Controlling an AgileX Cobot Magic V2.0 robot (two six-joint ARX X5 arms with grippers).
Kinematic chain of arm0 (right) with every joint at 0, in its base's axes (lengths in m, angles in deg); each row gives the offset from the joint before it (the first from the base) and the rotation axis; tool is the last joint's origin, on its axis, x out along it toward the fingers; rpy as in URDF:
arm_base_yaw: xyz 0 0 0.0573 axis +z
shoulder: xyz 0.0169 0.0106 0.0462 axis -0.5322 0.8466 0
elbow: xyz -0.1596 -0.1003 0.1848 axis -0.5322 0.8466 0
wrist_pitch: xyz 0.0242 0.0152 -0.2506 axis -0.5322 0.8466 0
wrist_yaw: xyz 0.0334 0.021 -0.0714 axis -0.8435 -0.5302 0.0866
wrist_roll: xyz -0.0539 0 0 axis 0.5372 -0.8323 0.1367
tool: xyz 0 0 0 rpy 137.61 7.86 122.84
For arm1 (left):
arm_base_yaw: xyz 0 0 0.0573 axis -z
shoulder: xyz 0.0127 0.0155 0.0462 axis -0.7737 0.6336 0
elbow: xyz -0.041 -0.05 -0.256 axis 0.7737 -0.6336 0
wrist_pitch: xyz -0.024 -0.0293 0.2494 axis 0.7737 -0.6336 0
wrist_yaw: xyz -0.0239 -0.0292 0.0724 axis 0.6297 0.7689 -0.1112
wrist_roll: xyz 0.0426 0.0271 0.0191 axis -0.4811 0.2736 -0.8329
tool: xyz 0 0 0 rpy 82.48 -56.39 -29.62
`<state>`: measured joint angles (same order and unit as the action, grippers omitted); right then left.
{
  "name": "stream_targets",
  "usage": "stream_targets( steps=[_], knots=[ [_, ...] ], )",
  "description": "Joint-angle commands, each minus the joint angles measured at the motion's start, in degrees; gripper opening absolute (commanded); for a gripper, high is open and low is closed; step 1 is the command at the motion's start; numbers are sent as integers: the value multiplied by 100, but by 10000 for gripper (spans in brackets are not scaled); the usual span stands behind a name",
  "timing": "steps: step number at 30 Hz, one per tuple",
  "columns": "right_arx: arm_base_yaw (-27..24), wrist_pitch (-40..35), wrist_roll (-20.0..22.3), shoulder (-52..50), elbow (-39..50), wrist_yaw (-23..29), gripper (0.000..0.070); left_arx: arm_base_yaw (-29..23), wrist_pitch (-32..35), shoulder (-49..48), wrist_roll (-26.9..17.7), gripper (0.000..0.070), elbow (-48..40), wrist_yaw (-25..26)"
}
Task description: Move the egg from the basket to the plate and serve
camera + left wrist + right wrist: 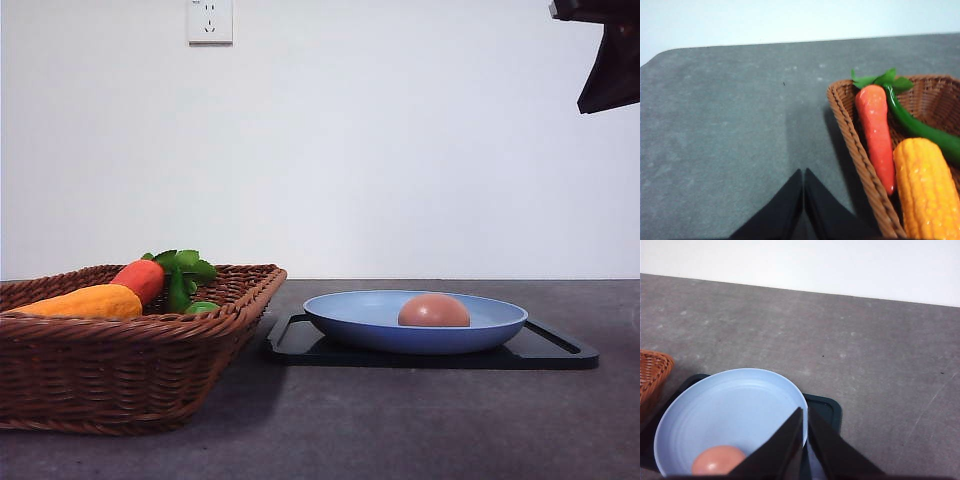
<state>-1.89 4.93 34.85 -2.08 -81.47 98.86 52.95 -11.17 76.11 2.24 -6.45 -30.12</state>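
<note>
My right claw (805,440) is hanging above the plate (740,400) with its fingers pressed together, gripping nothing, while the egg (434,311) is lying in that light-blue plate, which is sitting on the black tray (545,351). My left claw (803,200) (fingers also together) is hovering over bare table (730,140) just beside the basket (850,150), where a carrot (876,132) and corn (925,190) are resting.
</note>
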Motion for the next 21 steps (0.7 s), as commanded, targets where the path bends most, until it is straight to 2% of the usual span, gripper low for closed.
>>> stream_targets(
  steps=[1,4,21],
  knots=[
    [26,-52,-59,22,-59,24,0,-4,-11,-13,189,0,-150,-1],
    [26,-51,-57,22,-59,24,0,-4,213,-13,193,0,-199,-2],
    [26,-51,-57,22,-59,24,0,-4,173,-13,193,0,-206,-1]
  ],
)
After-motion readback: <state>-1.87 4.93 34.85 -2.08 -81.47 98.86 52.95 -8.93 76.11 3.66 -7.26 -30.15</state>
